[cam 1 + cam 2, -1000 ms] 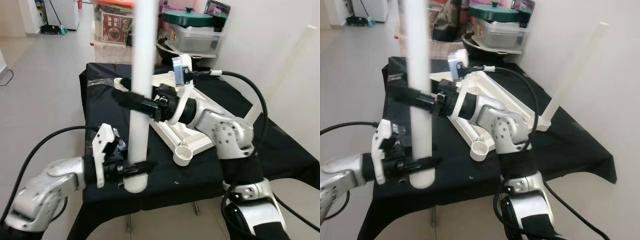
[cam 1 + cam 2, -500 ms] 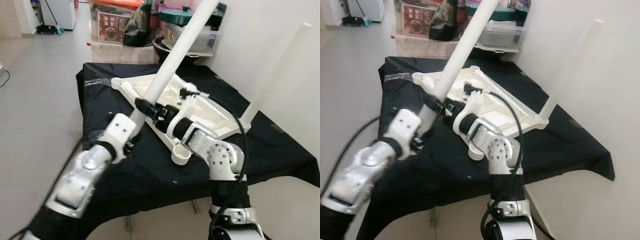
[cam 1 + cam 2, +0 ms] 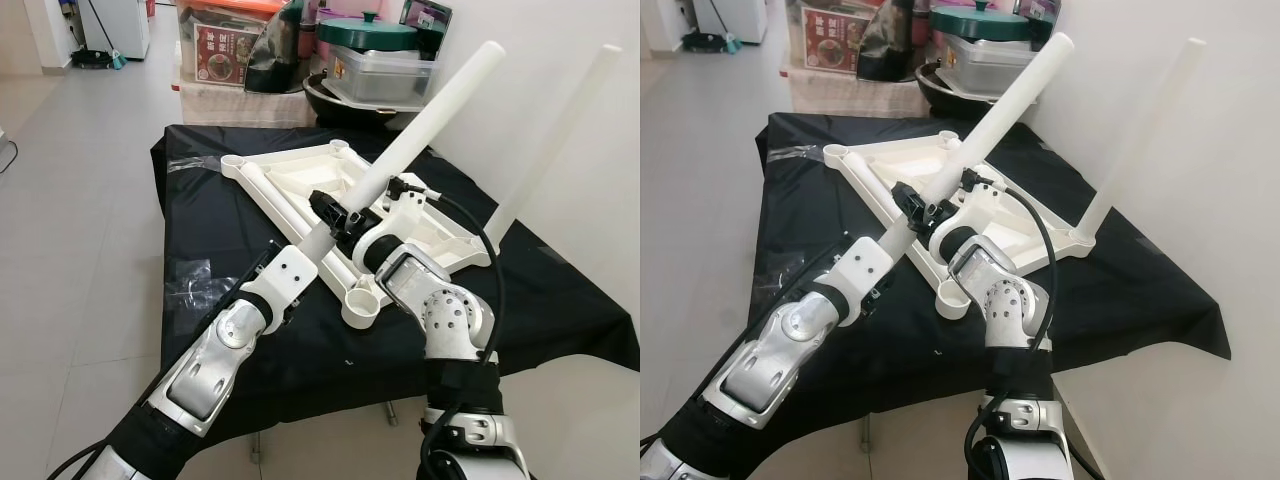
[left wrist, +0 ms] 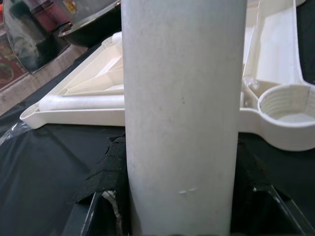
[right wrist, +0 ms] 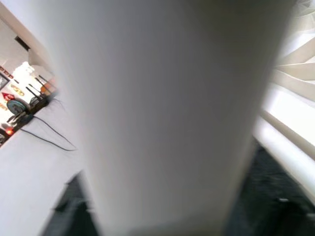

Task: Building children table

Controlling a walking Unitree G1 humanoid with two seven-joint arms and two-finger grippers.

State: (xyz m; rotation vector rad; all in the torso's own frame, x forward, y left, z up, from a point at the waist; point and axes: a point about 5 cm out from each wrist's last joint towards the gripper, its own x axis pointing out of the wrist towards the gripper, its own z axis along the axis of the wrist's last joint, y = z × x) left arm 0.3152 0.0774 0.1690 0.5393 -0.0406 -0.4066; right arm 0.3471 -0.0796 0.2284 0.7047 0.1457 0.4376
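Left eye view: white table leg (image 3: 425, 118) slants toward 1 o'clock above upturned tabletop (image 3: 300, 175).
Left gripper (image 3: 290, 262): fingers clamped on leg's lower end.
Right gripper (image 3: 335, 212): fingers clamped round leg, higher up.
Cloth: black cloth (image 3: 210, 215) beneath tabletop.
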